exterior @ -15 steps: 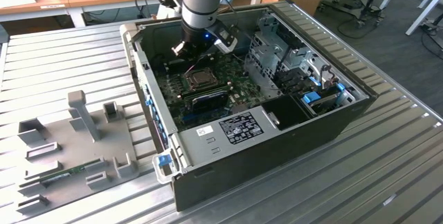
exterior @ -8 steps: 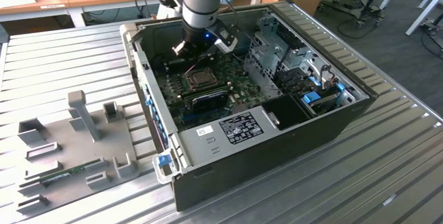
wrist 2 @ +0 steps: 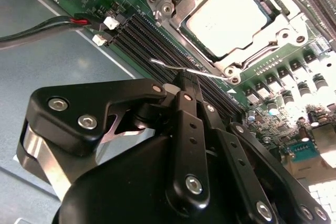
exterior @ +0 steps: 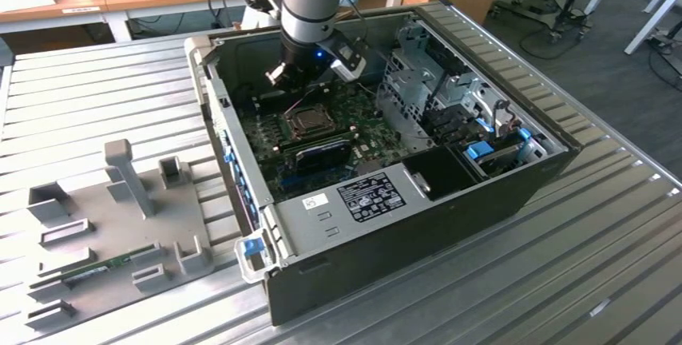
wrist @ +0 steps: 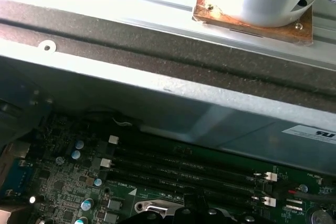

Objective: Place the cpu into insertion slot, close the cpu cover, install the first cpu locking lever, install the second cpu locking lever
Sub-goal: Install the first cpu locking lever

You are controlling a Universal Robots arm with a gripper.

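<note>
Pincer [wrist 2: 184, 81] closed, tip against locking lever [wrist 2: 164, 64]

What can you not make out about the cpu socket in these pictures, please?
- Exterior view: the insertion slot is too small to show whether it is latched shut.
- Second wrist view: the gripper's body hides whether it touches the thin locking lever.
- First wrist view: the picture's edge cuts off that slot's silver frame.

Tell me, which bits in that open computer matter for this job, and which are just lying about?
Part of the job: cpu, cpu cover lying closed over it, thin locking lever, end effector next to that lever.
Just lying about: memory slots, red and black cables, drive cage, grey fixture plate.
</note>
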